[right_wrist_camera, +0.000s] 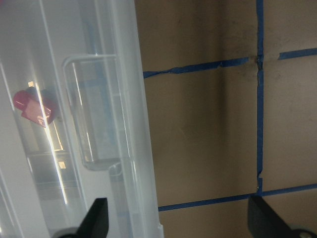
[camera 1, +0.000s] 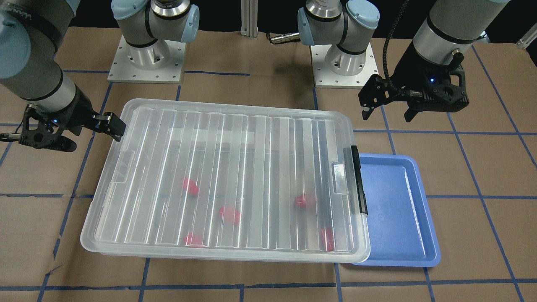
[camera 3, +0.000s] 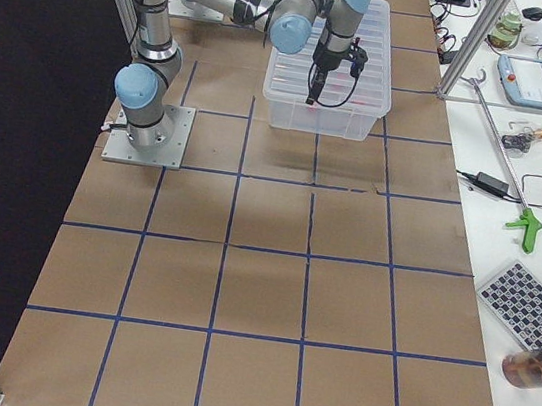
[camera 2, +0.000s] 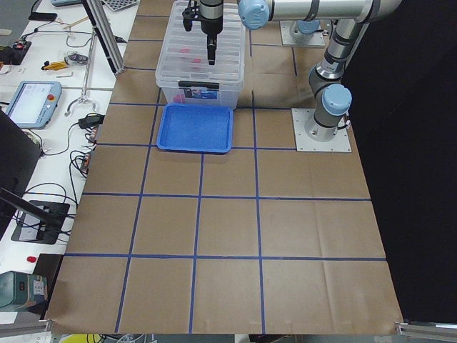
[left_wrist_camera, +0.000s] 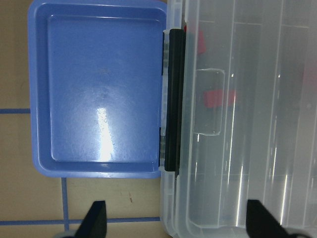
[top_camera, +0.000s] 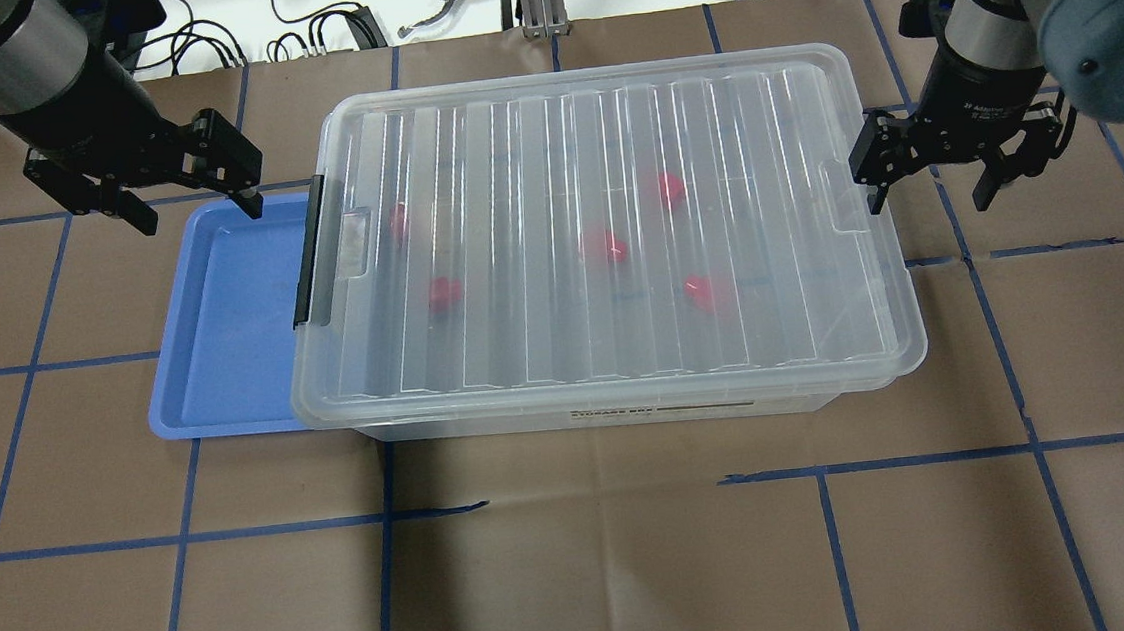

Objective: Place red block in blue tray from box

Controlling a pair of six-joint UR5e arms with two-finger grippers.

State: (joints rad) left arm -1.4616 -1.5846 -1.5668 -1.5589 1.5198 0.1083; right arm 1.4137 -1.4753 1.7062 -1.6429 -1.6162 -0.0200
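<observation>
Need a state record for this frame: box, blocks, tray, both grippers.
box: lid on, black latch bar at the tray end
red blocks: five, all inside box under lid
blue tray: empty, beside box's latch end
left gripper: open, empty, raised near tray
right gripper: open, empty, at box's opposite short end

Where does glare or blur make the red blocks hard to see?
Overhead exterior: light streaks on the ribbed lid smear the red blocks into soft blobs. Left wrist view: a white glare patch on the blue tray. Right wrist view: one red block looks hazy through the clear box.
</observation>
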